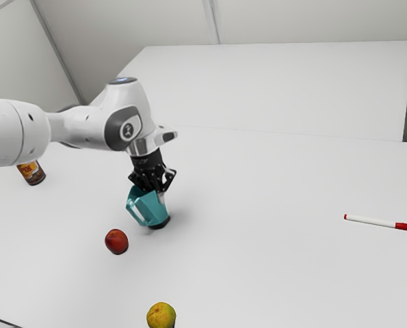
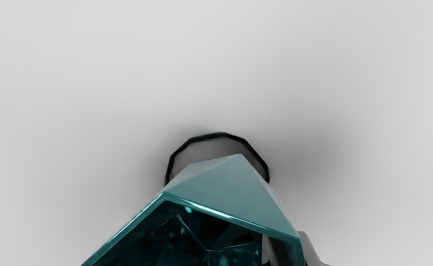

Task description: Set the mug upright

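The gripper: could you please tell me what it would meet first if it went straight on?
The gripper already grips the teal mug's wall; onward, the mug's dark base would likely press the white table first, though depth is unclear.

White table [image 1: 258, 273]: bottle [image 1: 32, 173], fruits [image 1: 117, 241], marker [image 1: 374, 221]

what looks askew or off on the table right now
The mug looks askew: its body leans toward the exterior view's left, pinched by its wall in the gripper. I see no spill or damage.
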